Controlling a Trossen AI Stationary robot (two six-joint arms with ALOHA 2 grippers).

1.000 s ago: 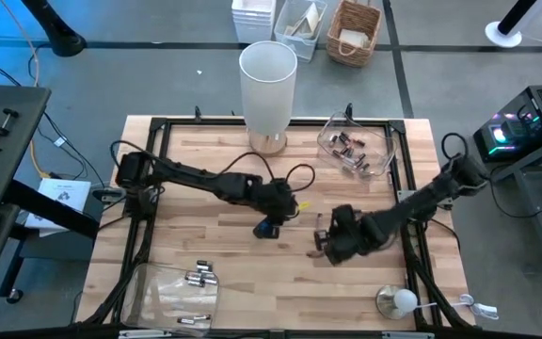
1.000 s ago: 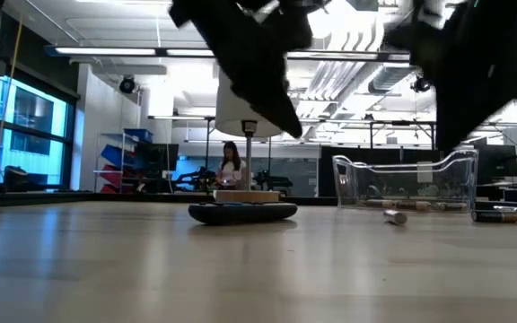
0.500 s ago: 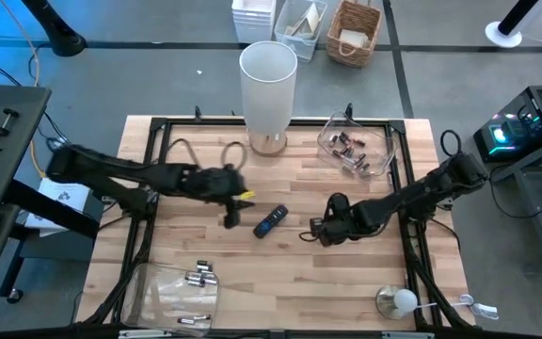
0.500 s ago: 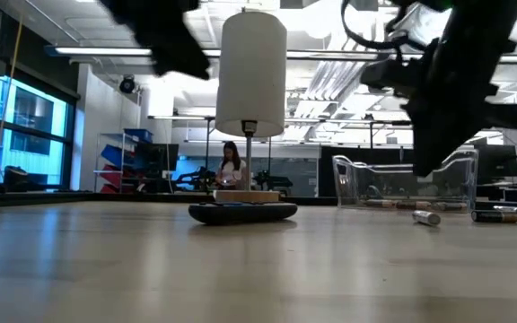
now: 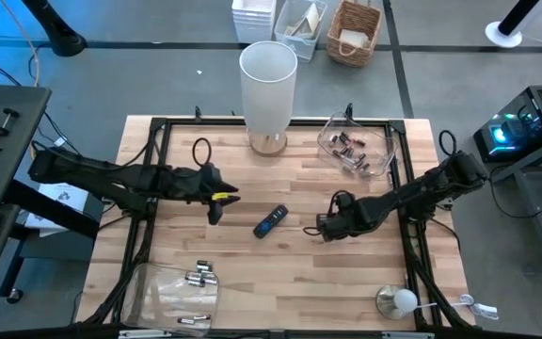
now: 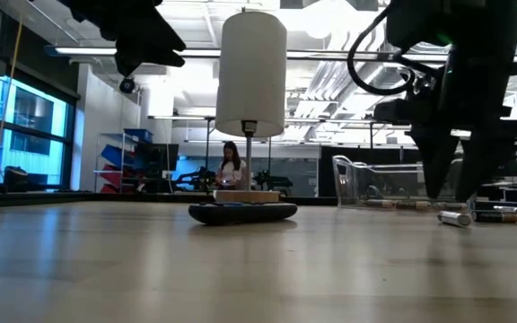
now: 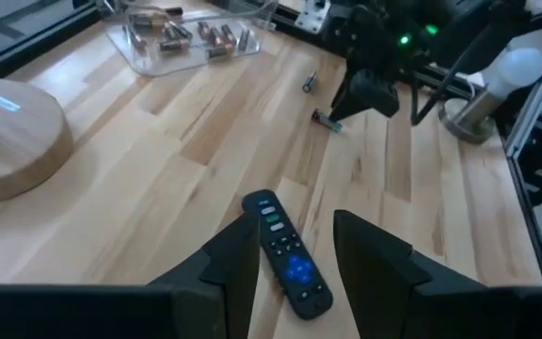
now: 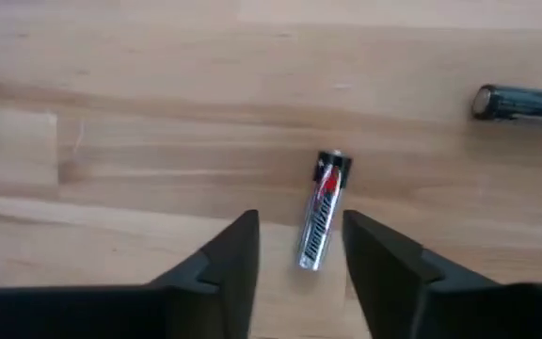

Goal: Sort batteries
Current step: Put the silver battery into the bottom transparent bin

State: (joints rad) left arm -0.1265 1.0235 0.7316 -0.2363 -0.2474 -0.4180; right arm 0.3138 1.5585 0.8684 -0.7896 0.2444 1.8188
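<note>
Your right gripper (image 5: 325,226) hangs low over the middle of the wooden table (image 5: 252,282), fingers parted and holding nothing. Directly ahead of its fingertips (image 8: 243,247), lined up with the gap between them, lies a silvery battery (image 8: 322,210) with a red and black label, flat on the wood and untouched. A darker battery (image 8: 523,103) lies farther ahead and off to one side, well apart from the first. In the low view the right gripper (image 6: 447,184) hangs just above the tabletop with a loose battery (image 6: 454,217) beside it.

Your left gripper (image 5: 216,201) sits off toward the left half of the table, its fingers (image 7: 235,264) apart and empty. The black remote (image 7: 287,255) lies just ahead of it, showing in the gap between the fingers, not gripped.

Behind your right gripper, toward the far edge, a clear tray (image 5: 385,151) holds a cluster of batteries (image 5: 349,149). Near your left gripper's side, at the near edge, a second clear tray (image 5: 163,301) holds several silvery batteries (image 5: 199,277). A white lamp (image 5: 268,80) stands on its wooden base at the far edge.
</note>
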